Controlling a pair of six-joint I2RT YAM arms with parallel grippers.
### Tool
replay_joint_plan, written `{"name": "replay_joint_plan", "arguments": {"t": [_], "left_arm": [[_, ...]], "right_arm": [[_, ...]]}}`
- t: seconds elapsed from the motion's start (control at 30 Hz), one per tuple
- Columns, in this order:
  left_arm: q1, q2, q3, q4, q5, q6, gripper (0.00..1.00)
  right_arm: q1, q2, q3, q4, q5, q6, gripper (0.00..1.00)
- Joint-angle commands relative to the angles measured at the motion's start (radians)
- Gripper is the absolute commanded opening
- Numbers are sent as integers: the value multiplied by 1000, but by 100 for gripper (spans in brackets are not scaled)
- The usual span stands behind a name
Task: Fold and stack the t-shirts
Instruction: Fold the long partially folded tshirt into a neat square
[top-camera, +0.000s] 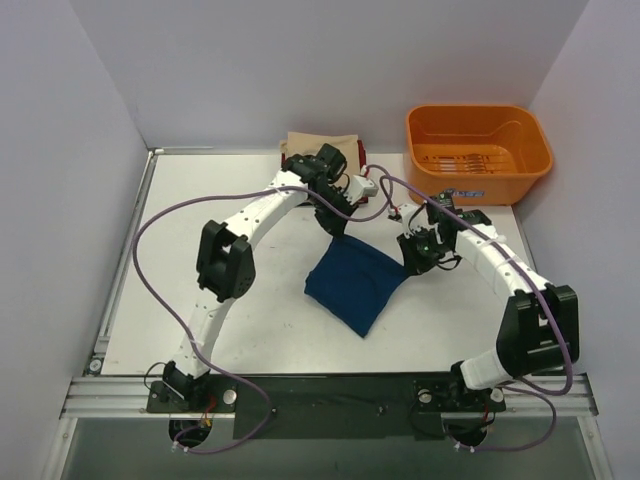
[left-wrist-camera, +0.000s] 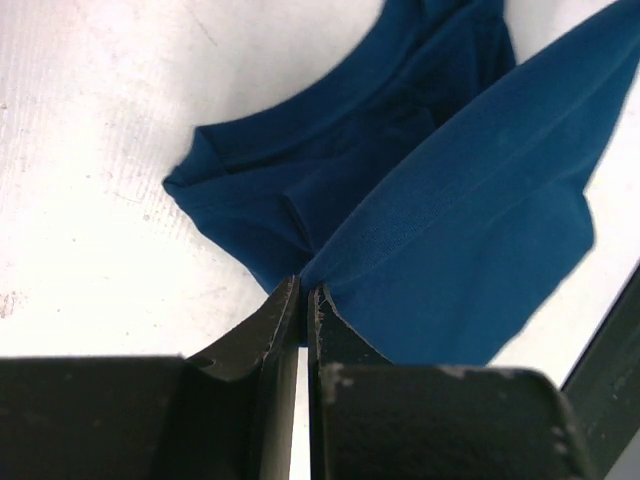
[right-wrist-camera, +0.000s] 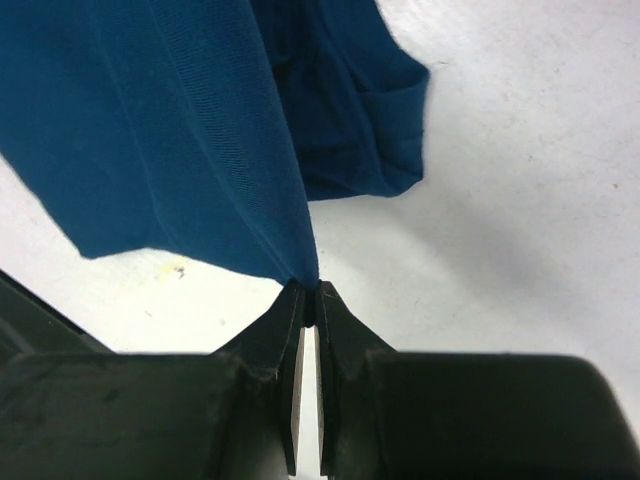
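Observation:
A dark blue t-shirt (top-camera: 355, 280) hangs stretched between my two grippers above the white table, its lower part drooping onto the tabletop. My left gripper (top-camera: 338, 228) is shut on its left upper corner; in the left wrist view the cloth (left-wrist-camera: 450, 230) runs out from the pinched tips (left-wrist-camera: 305, 290). My right gripper (top-camera: 412, 262) is shut on the right upper corner, the cloth (right-wrist-camera: 170, 130) fanning from its tips (right-wrist-camera: 308, 292). No print shows. At the back of the table a folded beige shirt (top-camera: 320, 143) lies over a red one (top-camera: 361, 150), partly hidden by the left arm.
An orange plastic tub (top-camera: 476, 152) stands at the back right, on the table's corner. Grey walls close in the left, back and right. The table's metal rail (top-camera: 330, 388) runs along the near edge by the arm bases.

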Motion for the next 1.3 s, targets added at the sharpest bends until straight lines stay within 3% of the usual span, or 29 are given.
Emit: {"name": "replay_joint_plan", "arguments": {"t": [0.0, 0.43, 0.47, 0.5, 0.53, 0.6, 0.67, 0.73, 0.87, 0.9, 0.97, 1.0, 1.1, 1.13, 1.27], "left_arm": [[-1, 49, 89, 97, -87, -29, 0], [-20, 129, 55, 214, -156, -55, 0], [-21, 129, 54, 218, -154, -60, 4], [-21, 129, 52, 223, -153, -61, 11], [-21, 127, 49, 226, -154, -70, 27], [-12, 110, 49, 248, -154, -95, 42], [5, 83, 57, 295, -147, -124, 55], [23, 49, 78, 315, -144, -149, 61], [65, -32, 81, 282, -89, -193, 63], [77, -69, 65, 272, -70, -204, 63], [85, -155, -35, 260, 8, -244, 46], [82, -183, -142, 281, 72, -273, 32], [43, -337, -382, 362, 188, -321, 1], [33, -357, -479, 382, 192, -333, 0], [-24, -391, -641, 401, 211, -341, 0]], "right_arm": [[-45, 71, 57, -10, 55, 61, 0], [-79, 310, 168, 7, 91, 134, 0], [-80, 329, 172, 6, 93, 140, 1], [-79, 336, 188, 6, 99, 156, 10], [-79, 352, 195, 6, 107, 166, 16], [-79, 355, 208, 4, 154, 214, 34], [-82, 340, 218, 2, 214, 258, 41], [-86, 308, 232, -10, 266, 298, 46], [-82, 196, 254, -21, 332, 417, 47], [-77, 171, 255, -21, 317, 447, 44], [-59, 113, 240, -7, 239, 540, 35], [-45, 88, 229, 10, 185, 600, 31], [56, 54, 186, 61, 159, 686, 13], [79, 50, 151, 117, 141, 721, 8], [138, 102, 61, 275, 68, 852, 0]]}}
